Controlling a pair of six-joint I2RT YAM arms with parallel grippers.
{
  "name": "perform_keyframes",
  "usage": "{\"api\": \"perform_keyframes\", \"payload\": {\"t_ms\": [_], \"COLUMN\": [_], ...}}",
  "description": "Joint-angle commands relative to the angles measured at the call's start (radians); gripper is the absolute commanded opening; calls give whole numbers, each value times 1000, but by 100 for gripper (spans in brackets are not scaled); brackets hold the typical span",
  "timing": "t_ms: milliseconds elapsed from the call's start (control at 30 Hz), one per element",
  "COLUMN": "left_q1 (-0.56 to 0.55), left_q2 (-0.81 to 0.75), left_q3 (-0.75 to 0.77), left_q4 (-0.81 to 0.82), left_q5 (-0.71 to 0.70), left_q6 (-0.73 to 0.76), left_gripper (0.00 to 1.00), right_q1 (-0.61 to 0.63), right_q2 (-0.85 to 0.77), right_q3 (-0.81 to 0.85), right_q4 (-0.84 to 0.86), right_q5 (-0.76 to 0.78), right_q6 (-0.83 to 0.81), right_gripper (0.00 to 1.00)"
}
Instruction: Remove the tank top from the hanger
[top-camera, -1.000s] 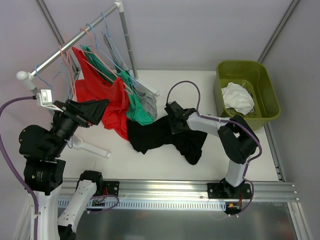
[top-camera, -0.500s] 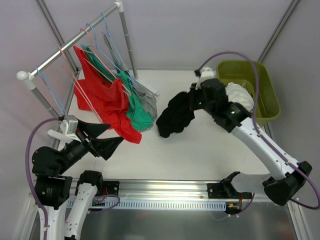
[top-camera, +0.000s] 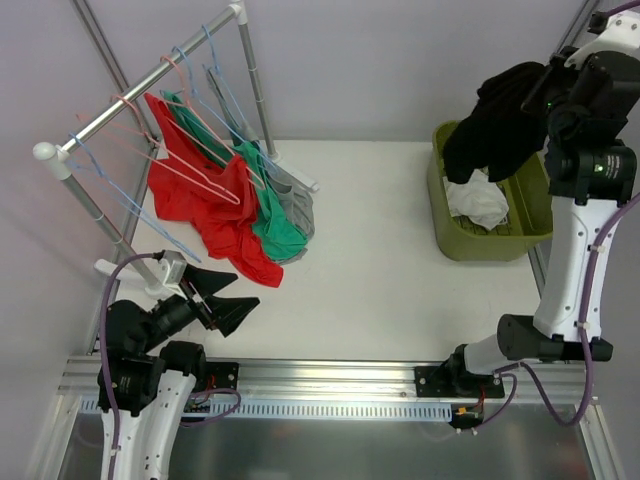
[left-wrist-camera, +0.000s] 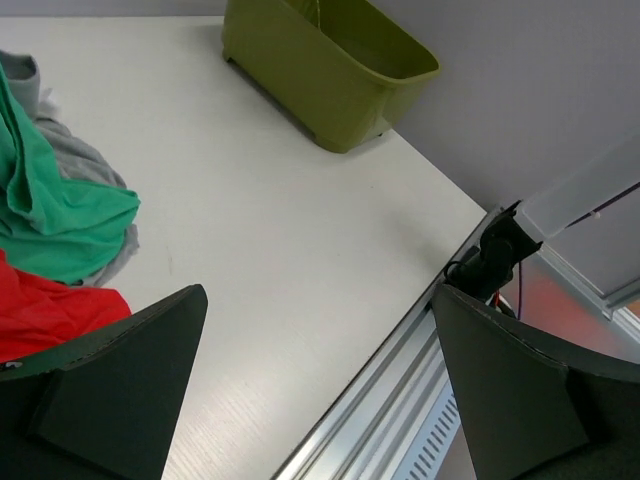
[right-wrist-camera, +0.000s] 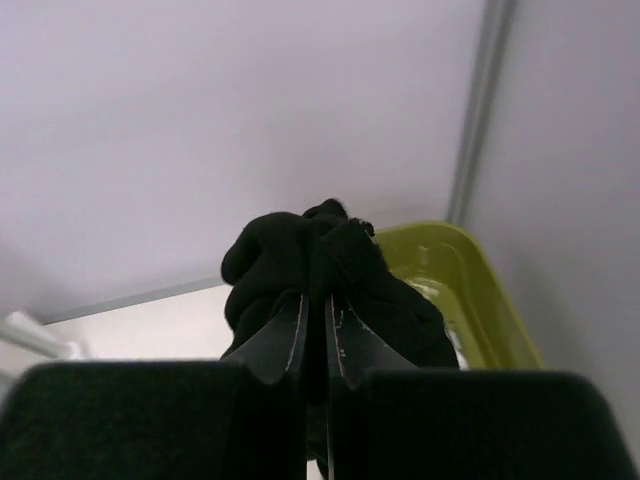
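Note:
The black tank top (top-camera: 497, 118) hangs bunched in the air over the green bin (top-camera: 534, 232) at the back right, clear of every hanger. My right gripper (right-wrist-camera: 318, 300) is shut on it; in the right wrist view the black tank top (right-wrist-camera: 290, 255) bulges out past the pressed-together fingers. An empty blue hanger (top-camera: 128, 204) hangs on the rail (top-camera: 140, 88) at the left. My left gripper (top-camera: 247, 288) is low near the front left, open, with nothing between its fingers (left-wrist-camera: 110, 370).
A red top (top-camera: 205, 205), a green top (top-camera: 275, 218) and a grey one (top-camera: 298, 206) hang on hangers from the rail and drape onto the table. A white cloth (top-camera: 478, 198) lies in the bin. The rack's upright post (top-camera: 255, 85) stands at the back.
My right arm has lifted the black tank top off the table and swung it up and right, over the bin. My left arm has drawn back toward the near edge, still open.

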Motion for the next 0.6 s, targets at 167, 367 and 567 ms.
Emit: {"api": "perform_keyframes", "payload": {"t_ms": [167, 367, 567], "left_q1": [9, 8, 8], "left_q2": [-6, 134, 298], "left_q3": [-5, 225, 504], "left_q4": [14, 4, 4], "left_q5": [-52, 25, -101], "left_q6": [-130, -209, -301], "left_gripper": [99, 99, 99], "right_q1": [-191, -189, -189], "right_q2": [128, -70, -189], "right_q3": [-204, -563, -745], "right_q4": [-48, 171, 306], "right_q5": [-126, -274, -619], "right_q6": [33, 137, 321], "right_gripper": [99, 100, 100]}}
